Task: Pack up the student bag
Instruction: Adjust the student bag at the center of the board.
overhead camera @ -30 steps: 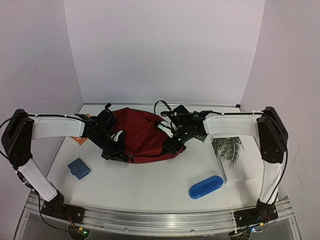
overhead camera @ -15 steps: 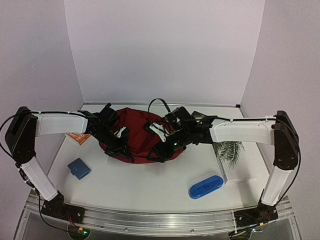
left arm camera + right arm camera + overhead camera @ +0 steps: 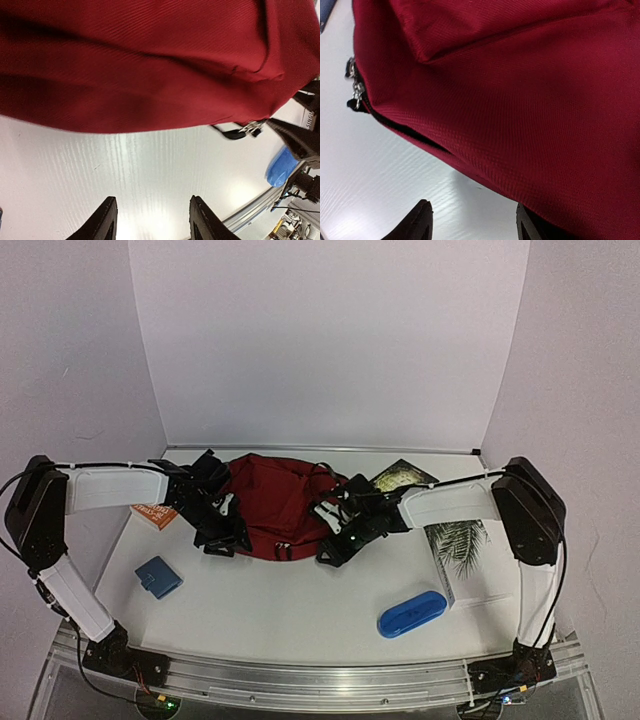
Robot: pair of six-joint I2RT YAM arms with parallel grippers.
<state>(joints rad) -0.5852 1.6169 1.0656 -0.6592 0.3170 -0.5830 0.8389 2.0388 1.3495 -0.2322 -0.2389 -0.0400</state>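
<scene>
While the student bag [image 3: 275, 505] lies mid-desk [image 3: 300, 610] between the arms, left fingers [image 3: 106, 222] and right fingers [image 3: 420, 222] stand apart, empty. It seems they are positioning it; next, grasp the zipper pull [image 3: 355, 92].

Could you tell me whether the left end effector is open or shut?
Open: the left end effector has fingers apart, only table between.
</scene>
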